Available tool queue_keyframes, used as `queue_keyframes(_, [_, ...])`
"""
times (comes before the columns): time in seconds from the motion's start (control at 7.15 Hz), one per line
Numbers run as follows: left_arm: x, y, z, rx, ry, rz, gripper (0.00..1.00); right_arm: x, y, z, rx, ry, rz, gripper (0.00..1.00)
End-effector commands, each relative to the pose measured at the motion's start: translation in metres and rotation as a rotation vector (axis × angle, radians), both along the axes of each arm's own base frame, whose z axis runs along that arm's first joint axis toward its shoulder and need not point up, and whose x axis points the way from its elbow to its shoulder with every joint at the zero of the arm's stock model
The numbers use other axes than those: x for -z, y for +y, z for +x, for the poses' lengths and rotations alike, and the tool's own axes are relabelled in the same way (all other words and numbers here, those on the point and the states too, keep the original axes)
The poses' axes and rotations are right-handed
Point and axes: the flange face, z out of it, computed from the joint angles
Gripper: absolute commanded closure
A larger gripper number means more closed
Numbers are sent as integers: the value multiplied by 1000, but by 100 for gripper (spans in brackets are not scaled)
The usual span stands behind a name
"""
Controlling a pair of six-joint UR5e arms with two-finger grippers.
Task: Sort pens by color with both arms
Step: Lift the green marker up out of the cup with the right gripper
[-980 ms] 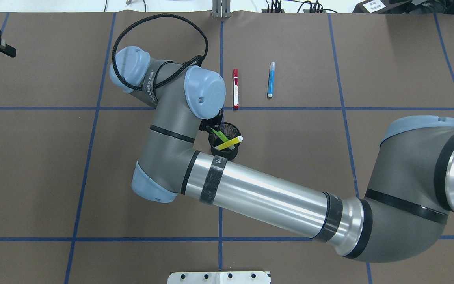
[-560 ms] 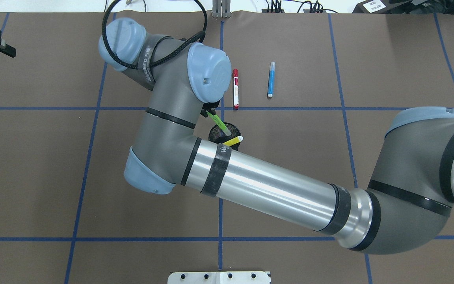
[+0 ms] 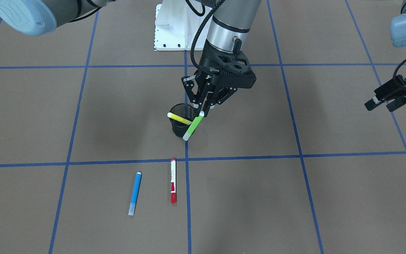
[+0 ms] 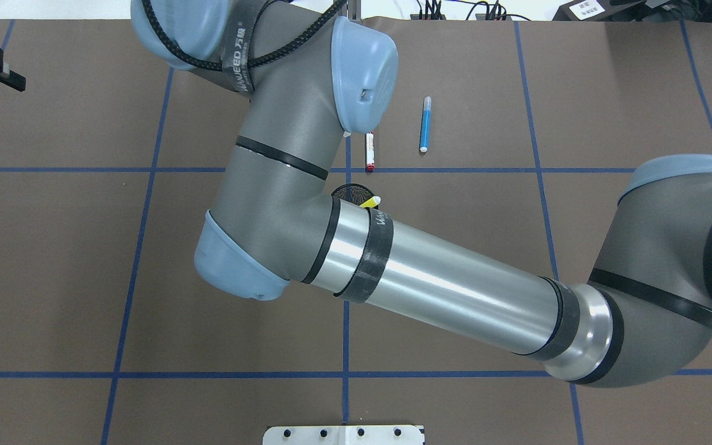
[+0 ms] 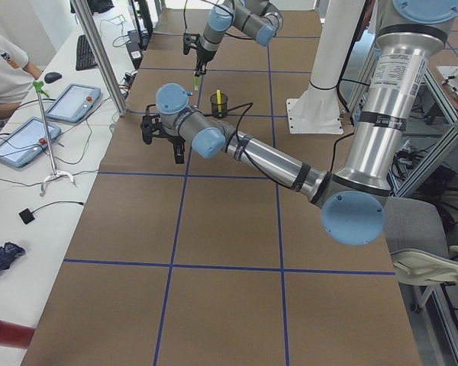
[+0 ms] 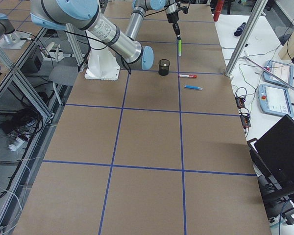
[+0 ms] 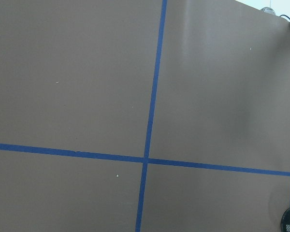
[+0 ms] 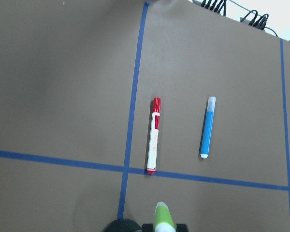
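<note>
Dead centre of the front-facing view, my right gripper point(image 3: 203, 107) is clamped on the green pen point(image 3: 193, 127), holding it tilted and clear above the mesh cup point(image 3: 179, 129) with the yellow pen point(image 3: 178, 119) inside. Lower down, the red marker point(image 3: 173, 180) and blue pen point(image 3: 135, 193) lie flat. At the right edge, my left gripper point(image 3: 377, 105) is spread and empty.

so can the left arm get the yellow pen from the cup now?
Probably not yet: right gripper, shut on the green pen, crowds the cup with the yellow pen; left gripper far off.

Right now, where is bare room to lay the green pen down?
The table is bare beside the red pen, on the side away from the blue pen. Also between cup and left gripper. It is crowded at the cup.
</note>
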Motion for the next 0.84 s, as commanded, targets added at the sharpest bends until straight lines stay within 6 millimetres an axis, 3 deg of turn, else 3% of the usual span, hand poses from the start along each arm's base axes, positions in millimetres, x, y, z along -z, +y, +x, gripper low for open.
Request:
queue_keyframes(0.0, [2, 1, -1, 0, 2, 3, 1, -40, -24, -4, -108, -132, 200, 100])
queue_keyframes(0.14, [2, 1, -1, 0, 2, 2, 1, -75, -36, -9, -162, -153, 273, 100])
queue_keyframes(0.28, [2, 2, -1, 0, 2, 3, 1, -94, -50, -26, -203, -131, 305, 100])
queue_keyframes(0.56, [1, 1, 0, -1, 1, 0, 1, -127, -64, -60, -236, -147, 354, 100])
queue_keyframes(0.7, [1, 1, 0, -1, 1, 0, 1, -132, -65, -67, -230, -133, 348, 100])
